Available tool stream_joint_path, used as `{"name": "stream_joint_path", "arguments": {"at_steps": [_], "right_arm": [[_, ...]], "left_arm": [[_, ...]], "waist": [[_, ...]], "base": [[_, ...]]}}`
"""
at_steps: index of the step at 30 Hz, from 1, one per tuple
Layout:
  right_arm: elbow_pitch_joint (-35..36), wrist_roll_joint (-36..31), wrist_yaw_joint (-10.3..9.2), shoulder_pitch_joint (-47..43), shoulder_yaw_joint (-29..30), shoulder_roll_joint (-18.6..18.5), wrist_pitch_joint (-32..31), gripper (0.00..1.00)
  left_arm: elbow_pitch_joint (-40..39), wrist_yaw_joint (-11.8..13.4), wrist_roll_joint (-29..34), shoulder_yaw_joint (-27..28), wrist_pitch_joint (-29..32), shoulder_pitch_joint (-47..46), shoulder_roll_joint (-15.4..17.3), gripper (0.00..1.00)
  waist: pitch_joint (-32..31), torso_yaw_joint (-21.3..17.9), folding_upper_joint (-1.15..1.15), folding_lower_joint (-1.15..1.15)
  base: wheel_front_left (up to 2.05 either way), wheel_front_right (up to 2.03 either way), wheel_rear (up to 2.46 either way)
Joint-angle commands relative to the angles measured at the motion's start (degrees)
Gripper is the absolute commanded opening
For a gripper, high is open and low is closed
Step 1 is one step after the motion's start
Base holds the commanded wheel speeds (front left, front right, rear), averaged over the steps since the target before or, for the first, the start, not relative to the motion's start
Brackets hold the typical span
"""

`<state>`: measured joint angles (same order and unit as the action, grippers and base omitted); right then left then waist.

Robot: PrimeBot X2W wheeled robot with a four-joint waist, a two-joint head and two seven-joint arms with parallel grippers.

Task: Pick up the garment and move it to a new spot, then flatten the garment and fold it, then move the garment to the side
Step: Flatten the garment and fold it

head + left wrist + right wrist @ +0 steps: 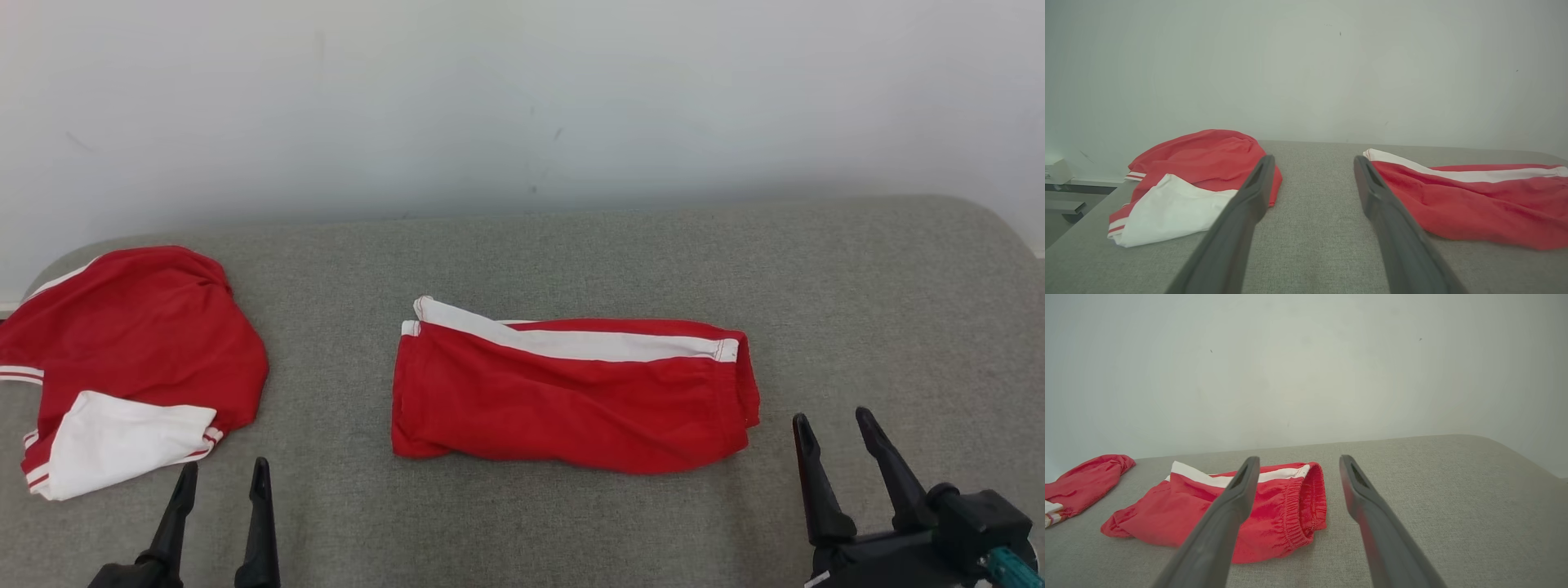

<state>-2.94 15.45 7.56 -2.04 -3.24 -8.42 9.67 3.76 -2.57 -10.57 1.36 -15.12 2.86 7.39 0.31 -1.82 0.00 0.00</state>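
A red garment with a white side stripe lies loosely doubled over and rumpled in the middle of the grey padded surface. Its elastic waistband faces right. It lies to the right of my left fingers in the left wrist view, and partly behind my left finger in the right wrist view. My left gripper is open near the front edge, left of the garment and apart from it. My right gripper is open just off the garment's right end, holding nothing.
A second red piece of clothing with white panels and striped cuffs lies bunched at the surface's left end, close to my left gripper. A pale wall runs along the back. Bare grey surface stretches to the right of the middle garment.
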Motion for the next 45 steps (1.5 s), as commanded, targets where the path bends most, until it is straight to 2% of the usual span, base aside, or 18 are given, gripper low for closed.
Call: {"name": "stream_joint_path", "arguments": {"at_steps": [1, 12, 21, 27, 33, 42, 43, 44, 45], "right_arm": [[-0.4, 0.3, -0.16, 1.4, -0.4, -0.9, 0.4, 1.0], [-9.2, 0.0, -0.16, 13.7, -2.0, -5.0, -1.7, 1.0], [-24.0, -1.0, -0.16, 22.0, -4.7, -7.1, -0.3, 1.0], [-34.6, -0.1, -0.16, 26.1, -6.1, -7.0, 1.4, 1.0], [-42.5, 1.7, -0.16, 28.9, -6.5, -6.3, 2.5, 1.0], [-49.9, 8.2, -0.16, 29.9, -8.5, -4.4, 4.0, 1.0], [-50.2, 9.2, -0.15, 30.1, -9.1, -4.3, 4.0, 0.78], [-50.4, 10.0, -0.15, 30.4, -9.7, -4.1, 4.1, 0.24], [-50.5, 11.0, -0.15, 30.7, -10.4, -4.0, 4.1, 0.0]], "left_arm": [[0.1, -0.2, 0.4, 0.1, 0.0, -0.2, -0.4, 1.0], [1.5, -1.3, 1.3, -1.2, 0.0, -3.9, -2.0, 1.0], [2.6, -1.8, 1.9, -2.3, 0.0, -7.3, -3.2, 1.0], [3.3, -2.0, 2.1, -2.5, 0.0, -9.0, -3.7, 1.0], [4.0, -2.4, 2.2, -2.6, 0.0, -9.8, -3.9, 1.0], [5.0, -2.7, 2.3, -2.9, 0.0, -10.2, -4.3, 1.0], [5.2, -2.8, 2.3, -2.8, 0.0, -10.2, -4.3, 1.0], [5.3, -2.9, 2.3, -2.7, 0.0, -10.2, -4.3, 1.0], [5.4, -2.9, 2.3, -2.7, 0.0, -10.2, -4.3, 1.0]], "waist": [[0.4, 0.1, 0.0, 0.0], [5.2, 3.1, 0.0, 0.0], [9.4, 6.3, 0.0, 0.0], [10.6, 7.7, 0.0, 0.0], [10.7, 8.2, 0.0, 0.0], [10.1, 9.0, 0.0, 0.0], [10.1, 9.0, 0.0, 0.0], [10.2, 9.0, 0.0, 0.0], [10.2, 8.9, 0.0, 0.0]], "base": [[0.0, 0.0, 0.0], [0.0, 0.0, 0.0], [0.0, 0.0, 0.0], [0.0, 0.0, 0.0], [0.0, 0.0, 0.0], [0.0, 0.0, 0.0], [0.0, 0.0, 0.0], [0.0, 0.0, 0.0], [0.0, 0.0, 0.0]]}}
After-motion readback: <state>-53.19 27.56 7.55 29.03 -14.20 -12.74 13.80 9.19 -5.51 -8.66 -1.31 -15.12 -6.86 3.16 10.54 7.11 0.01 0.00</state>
